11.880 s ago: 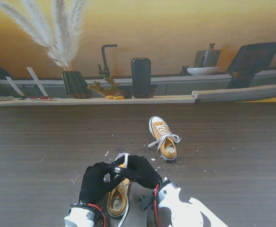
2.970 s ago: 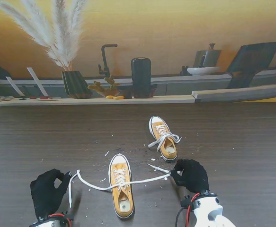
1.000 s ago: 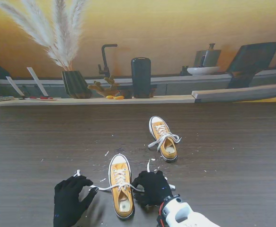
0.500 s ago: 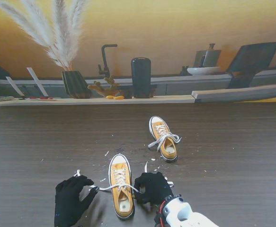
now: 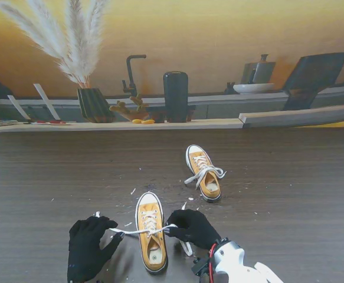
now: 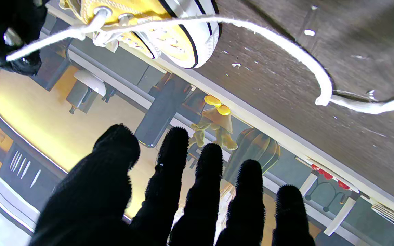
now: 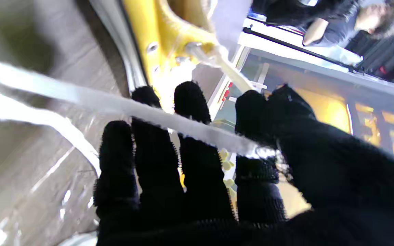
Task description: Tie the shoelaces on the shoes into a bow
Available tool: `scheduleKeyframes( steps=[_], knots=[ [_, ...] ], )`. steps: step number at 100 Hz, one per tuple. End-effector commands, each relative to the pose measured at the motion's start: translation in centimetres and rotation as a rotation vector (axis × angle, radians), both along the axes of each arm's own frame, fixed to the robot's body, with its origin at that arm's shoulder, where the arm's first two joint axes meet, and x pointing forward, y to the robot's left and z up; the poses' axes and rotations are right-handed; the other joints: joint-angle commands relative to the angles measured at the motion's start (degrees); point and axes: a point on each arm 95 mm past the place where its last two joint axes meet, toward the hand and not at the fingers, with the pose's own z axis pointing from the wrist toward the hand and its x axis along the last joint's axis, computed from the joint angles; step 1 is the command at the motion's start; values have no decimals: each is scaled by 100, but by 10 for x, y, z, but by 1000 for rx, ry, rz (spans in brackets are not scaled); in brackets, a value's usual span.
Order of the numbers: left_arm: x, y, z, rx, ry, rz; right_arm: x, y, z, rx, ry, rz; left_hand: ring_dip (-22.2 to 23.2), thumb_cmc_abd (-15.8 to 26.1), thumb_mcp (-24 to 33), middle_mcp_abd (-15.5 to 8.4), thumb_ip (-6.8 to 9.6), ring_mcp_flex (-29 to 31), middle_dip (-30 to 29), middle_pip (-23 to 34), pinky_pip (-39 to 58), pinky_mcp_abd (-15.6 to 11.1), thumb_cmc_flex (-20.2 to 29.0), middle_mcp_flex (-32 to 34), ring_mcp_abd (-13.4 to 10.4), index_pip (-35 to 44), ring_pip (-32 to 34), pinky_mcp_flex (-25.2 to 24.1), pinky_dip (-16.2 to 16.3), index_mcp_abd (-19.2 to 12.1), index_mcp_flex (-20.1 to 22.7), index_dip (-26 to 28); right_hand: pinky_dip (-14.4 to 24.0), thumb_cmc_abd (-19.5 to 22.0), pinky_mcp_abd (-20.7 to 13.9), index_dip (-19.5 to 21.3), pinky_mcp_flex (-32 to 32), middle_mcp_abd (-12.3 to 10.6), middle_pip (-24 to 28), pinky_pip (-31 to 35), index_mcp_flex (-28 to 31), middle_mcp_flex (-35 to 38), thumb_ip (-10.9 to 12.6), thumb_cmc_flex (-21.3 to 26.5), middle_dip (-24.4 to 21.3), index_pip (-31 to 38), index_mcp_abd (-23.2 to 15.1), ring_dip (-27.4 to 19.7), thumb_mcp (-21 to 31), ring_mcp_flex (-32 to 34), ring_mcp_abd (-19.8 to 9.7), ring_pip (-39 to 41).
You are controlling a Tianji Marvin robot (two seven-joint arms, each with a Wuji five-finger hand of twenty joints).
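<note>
— What's on the left?

— The left hand, fingers spread, holding nothing; the lace runs limp past it to the near shoe.

— And right of that?

— The right hand is closing on the other strand. Soft, light cord, likely slippery: grip near the eyelets.

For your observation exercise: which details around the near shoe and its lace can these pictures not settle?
- Stand view: whether the left hand pinches the lace; the glove hides the contact.
- Right wrist view: the lace across the right hand's fingers is blurred.
- Near shoe: any knot is too small to read.
</note>
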Motion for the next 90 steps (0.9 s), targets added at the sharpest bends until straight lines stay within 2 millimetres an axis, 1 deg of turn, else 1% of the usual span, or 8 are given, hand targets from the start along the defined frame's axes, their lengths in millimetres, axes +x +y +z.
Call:
scheduleKeyframes(
  steps=[1,11,23,27,32,39,52,90],
  knots=[
    [-2,-1,4,21,22,-19,0,-1,6,-14,9,3,-331,80,-124,-161,80,-238,-183,-187,-469,-517,-35,-219,-186,-357,-324,-80,-271,-430,-245,-73,-231,189,143,111,279,81,386,226,-61,236,20,332,224,141,-111,104,-152,425,98,253],
    [-5,-1,6,76,75,-31,1,-2,6,-33,38,4,-654,369,-166,-266,197,-425,-369,-435,-1207,-605,-122,-557,-367,-1264,-743,-94,-522,-328,-716,-363,-273,383,1042,238,1273,56,1243,950,-222,91,33,310,695,165,-115,398,-323,1170,317,1075],
    [-8,-1,9,182,161,-7,1,-4,6,-65,57,16,-745,247,-221,-331,369,-683,-485,-624,-1801,-672,-23,-1018,-440,-1882,-1015,-49,-469,-187,-1184,-659,-165,558,1819,225,3314,-105,2194,2587,-308,183,18,179,1142,220,-254,1380,-457,1418,68,4216],
    [-8,-2,11,219,192,6,2,-5,6,-74,60,23,-736,173,-213,-347,444,-758,-504,-666,-2038,-681,-9,-1151,-419,-2033,-1089,5,-394,-156,-1285,-736,441,605,1822,175,3591,-210,2705,3525,-321,209,23,160,1475,218,-300,1813,-494,1370,-257,5404],
    [-7,-2,13,262,220,20,1,-6,6,-75,72,30,-685,32,-132,-352,537,-819,-510,-689,-2324,-699,16,-1277,-417,-2107,-1141,80,-250,-131,-1348,-760,2481,623,1414,54,4033,-330,3262,4624,-307,301,18,126,2045,216,-323,2364,-504,1380,-721,6743],
    [-5,-3,16,323,255,28,1,-8,6,-72,89,43,-654,-100,-97,-361,563,-785,-508,-689,-2361,-726,35,-1286,-443,-2096,-1142,155,-131,-148,-1294,-753,3356,666,377,-22,4289,-451,3787,6072,-273,400,18,87,2529,189,-356,2836,-548,1401,-1188,7798],
    [5,-6,19,409,308,40,1,-13,7,-72,109,55,-522,-237,-80,-367,519,-746,-482,-680,-2297,-761,-26,-1272,-451,-2076,-1095,225,160,-216,-1155,-718,4042,722,92,-297,4388,-500,3956,6509,-229,553,9,25,2876,33,-319,3035,-587,1394,-1161,8166],
    [40,-13,15,489,390,14,3,-21,5,-39,140,52,-427,-159,-55,-357,490,-741,-440,-648,-2321,-801,-3,-1227,-469,-1962,-1005,299,322,-326,-969,-635,4045,780,118,-493,4380,-375,3838,6509,-215,485,7,29,2929,-123,-286,3041,-617,1391,-1051,8143]
  ],
)
